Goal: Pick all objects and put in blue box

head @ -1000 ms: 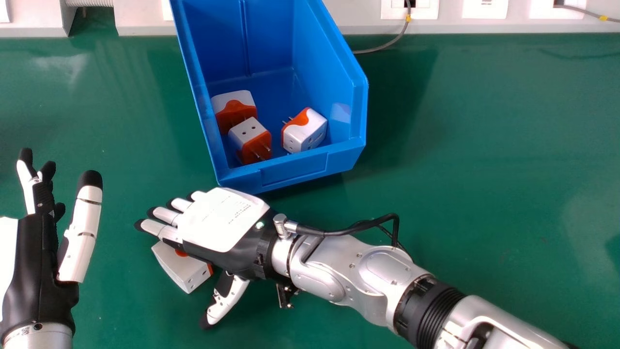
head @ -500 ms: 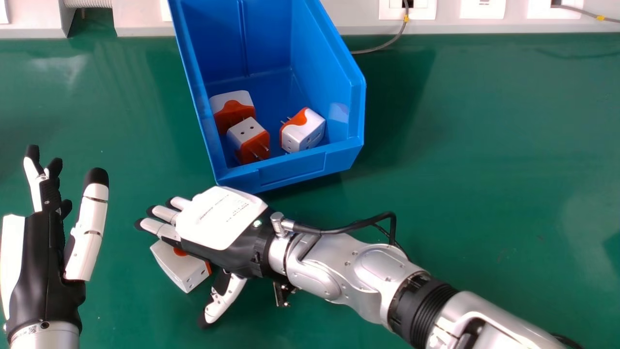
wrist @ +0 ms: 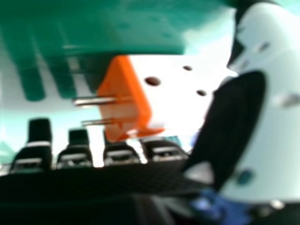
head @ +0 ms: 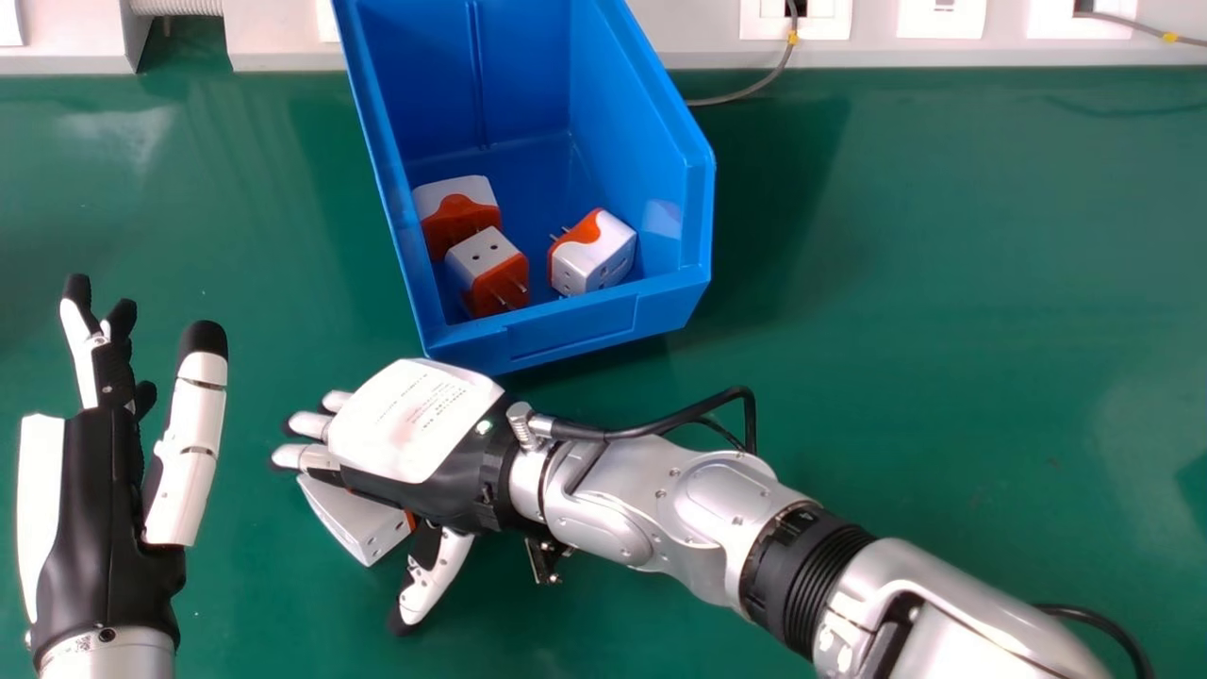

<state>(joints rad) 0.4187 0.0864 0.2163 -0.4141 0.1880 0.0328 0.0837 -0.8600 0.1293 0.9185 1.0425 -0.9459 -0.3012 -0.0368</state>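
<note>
Right hand (head: 415,424) is spread palm-down over the loose adapter (head: 354,521), thumb held apart from the fingers, nothing pinched; the adapter rests on the worktop (head: 943,377), well in from its far edge and nearer than the blue box (head: 570,335); step in hand, as judged: grasp this piece; set the fingers and thumb on opposing faces of the body; avoid loading the metal prongs (wrist: 96,101), as the piece could roll; close evenly, verify the hold, then lift above the box's near wall before release; three adapters (head: 488,272) lie inside the box; left hand (head: 104,528) is spread near the worktop's left; white trunking (head: 702,38) runs along the worktop's far edge; a grey cable (head: 745,97) hangs onto the worktop beside the box.
</note>
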